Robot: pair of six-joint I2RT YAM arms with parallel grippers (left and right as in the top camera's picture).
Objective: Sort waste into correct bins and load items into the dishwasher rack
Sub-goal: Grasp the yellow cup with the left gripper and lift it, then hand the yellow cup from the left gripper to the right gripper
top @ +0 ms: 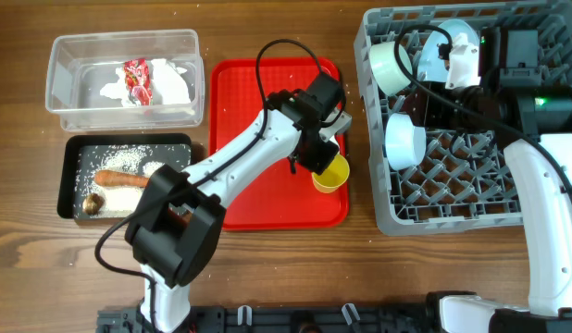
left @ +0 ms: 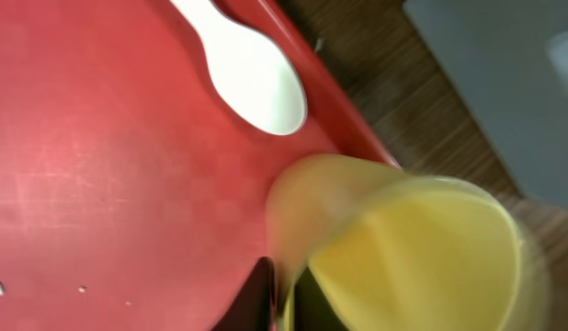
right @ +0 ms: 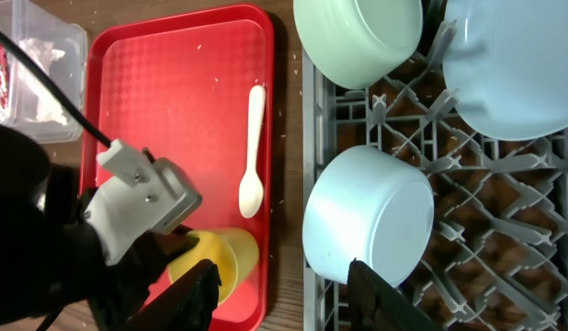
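Left hand pinches the small yellow cup by its rim at the red tray's right edge, just beside the dishwasher rack; most of the tray lies bare. From the left wrist, the cup looms blurred and pale yellow, with the white plastic spoon apart from it along that edge. From the right wrist, the right hand hangs part open past the tray's right edge, by the light blue bowl.
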